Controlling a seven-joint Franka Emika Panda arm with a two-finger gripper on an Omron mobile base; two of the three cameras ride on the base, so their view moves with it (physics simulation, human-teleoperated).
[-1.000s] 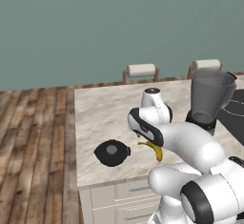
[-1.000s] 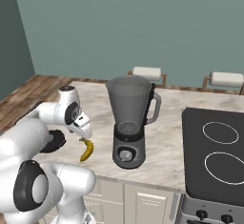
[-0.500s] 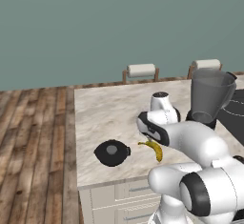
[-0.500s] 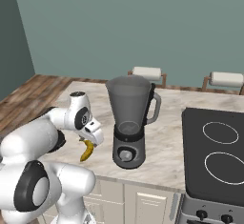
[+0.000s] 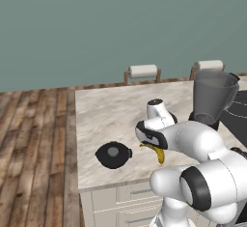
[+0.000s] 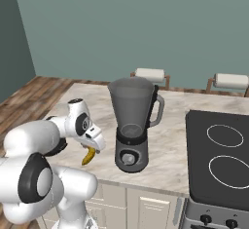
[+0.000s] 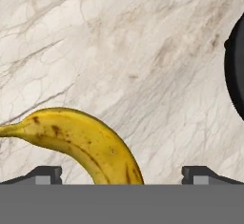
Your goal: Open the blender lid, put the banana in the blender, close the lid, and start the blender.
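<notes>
The banana (image 5: 157, 153) (image 6: 88, 156) lies on the marble counter near its front edge, yellow with dark tips. My gripper (image 5: 150, 138) (image 6: 96, 143) hangs just above it, open. In the hand view the banana (image 7: 83, 142) curves up between the two fingertips (image 7: 45, 173), nearer the left one, and my gripper (image 7: 123, 174) holds nothing. The black blender lid (image 5: 113, 154) (image 7: 235, 70) lies flat on the counter beside the banana, on the side away from the blender. The blender (image 5: 211, 98) (image 6: 132, 122) stands upright with its jar mouth uncovered.
Two white paper-towel rolls (image 5: 143, 71) (image 5: 208, 65) stand at the counter's back edge. A black cooktop (image 6: 221, 155) lies beyond the blender. The counter's front edge (image 5: 116, 182) is close in front of the banana; wooden floor (image 5: 34, 139) lies to the left.
The hand has swung toward the blender and dropped lower, ending over the banana. Banana, lid and blender have stayed put.
</notes>
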